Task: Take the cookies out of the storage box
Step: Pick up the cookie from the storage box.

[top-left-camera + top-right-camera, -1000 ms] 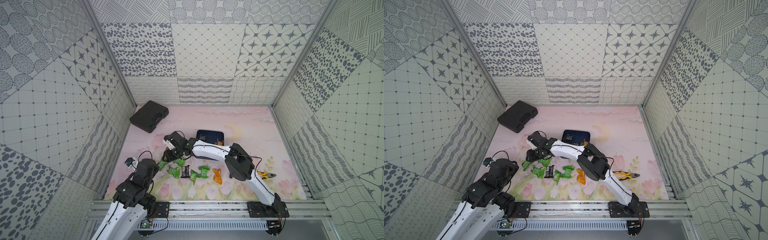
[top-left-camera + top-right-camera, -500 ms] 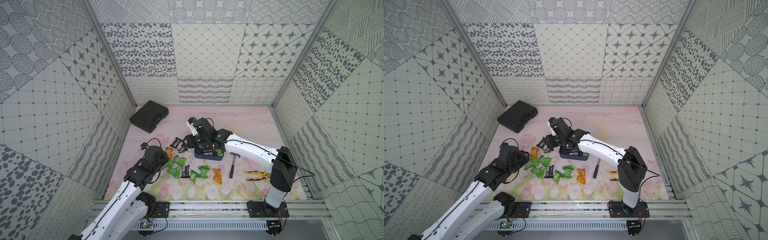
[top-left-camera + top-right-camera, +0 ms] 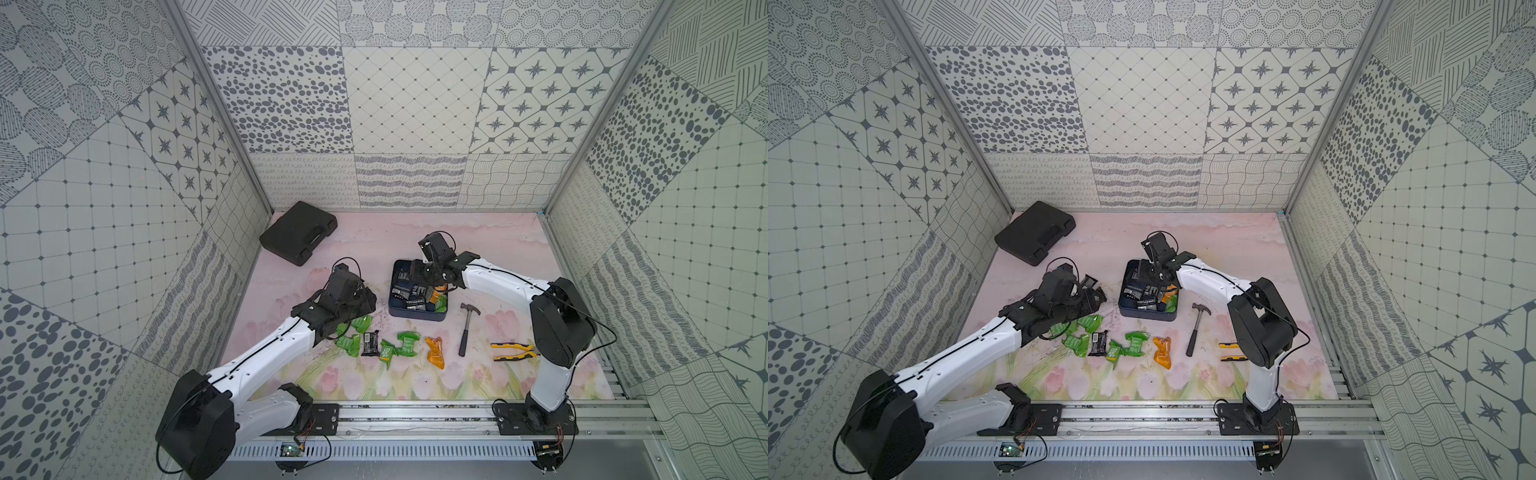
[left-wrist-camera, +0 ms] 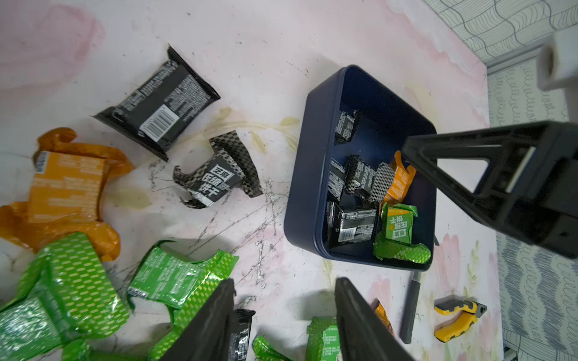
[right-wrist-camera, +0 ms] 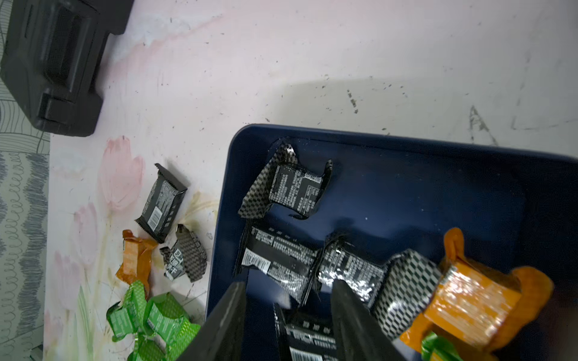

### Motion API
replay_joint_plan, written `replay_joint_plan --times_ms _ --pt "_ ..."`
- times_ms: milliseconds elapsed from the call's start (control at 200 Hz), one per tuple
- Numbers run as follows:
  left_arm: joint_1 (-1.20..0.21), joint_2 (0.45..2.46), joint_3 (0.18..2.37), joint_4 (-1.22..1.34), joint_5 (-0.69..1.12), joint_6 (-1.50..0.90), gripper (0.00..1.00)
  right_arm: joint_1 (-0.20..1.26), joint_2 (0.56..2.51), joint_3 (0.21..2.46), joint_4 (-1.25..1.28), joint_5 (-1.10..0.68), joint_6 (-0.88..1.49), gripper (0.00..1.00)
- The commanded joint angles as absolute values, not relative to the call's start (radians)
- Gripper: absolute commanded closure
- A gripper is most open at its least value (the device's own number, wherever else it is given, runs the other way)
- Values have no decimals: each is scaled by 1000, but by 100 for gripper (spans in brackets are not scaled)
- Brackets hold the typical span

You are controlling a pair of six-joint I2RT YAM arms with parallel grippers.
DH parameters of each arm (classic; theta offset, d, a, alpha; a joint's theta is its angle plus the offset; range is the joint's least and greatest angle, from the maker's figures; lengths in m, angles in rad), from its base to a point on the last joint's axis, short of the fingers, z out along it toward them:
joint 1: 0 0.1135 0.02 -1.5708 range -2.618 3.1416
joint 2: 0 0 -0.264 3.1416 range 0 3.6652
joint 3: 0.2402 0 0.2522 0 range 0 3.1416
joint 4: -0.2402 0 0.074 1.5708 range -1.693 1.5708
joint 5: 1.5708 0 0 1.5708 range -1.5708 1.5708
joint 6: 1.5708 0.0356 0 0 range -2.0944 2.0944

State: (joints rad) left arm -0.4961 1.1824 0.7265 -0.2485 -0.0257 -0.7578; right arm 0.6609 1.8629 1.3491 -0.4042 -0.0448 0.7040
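Note:
The navy storage box sits mid-table. Inside it lie cookies: black packets, an orange one and a green one. More cookies lie loose on the table to its left and front: green, black, orange. My right gripper is open above the box, its fingers not yet down around any packet. My left gripper hangs open and empty over the loose packets, left of the box.
A black moulded case lies at the back left. A hammer rests just right of the box, and yellow-handled pliers lie beyond it near the right arm's base.
The right gripper has swung from the loose pile on the left back over the box. The left arm has stretched out from its pulled-back pose to the loose packets.

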Motion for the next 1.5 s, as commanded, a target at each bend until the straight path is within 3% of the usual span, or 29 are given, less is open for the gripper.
replay_joint_plan --times_ms 0,660,980,1130,1315,1496 --pt "-519 1279 750 -88 56 -714 45 645 1918 1390 -321 -59 762 53" --pt "-538 1509 812 -37 89 -721 57 595 2071 1439 -277 -135 805 77" --pt "-538 1528 813 -39 82 -728 62 592 2079 1433 -255 -151 817 100" --pt "-538 1509 814 -41 71 -733 61 588 2043 1411 -244 -145 818 100" --pt "-538 1430 815 -58 -5 -767 51 582 1974 1377 -244 -141 811 100" --pt "-537 1332 808 -95 -115 -815 49 578 1899 1333 -245 -140 809 100"
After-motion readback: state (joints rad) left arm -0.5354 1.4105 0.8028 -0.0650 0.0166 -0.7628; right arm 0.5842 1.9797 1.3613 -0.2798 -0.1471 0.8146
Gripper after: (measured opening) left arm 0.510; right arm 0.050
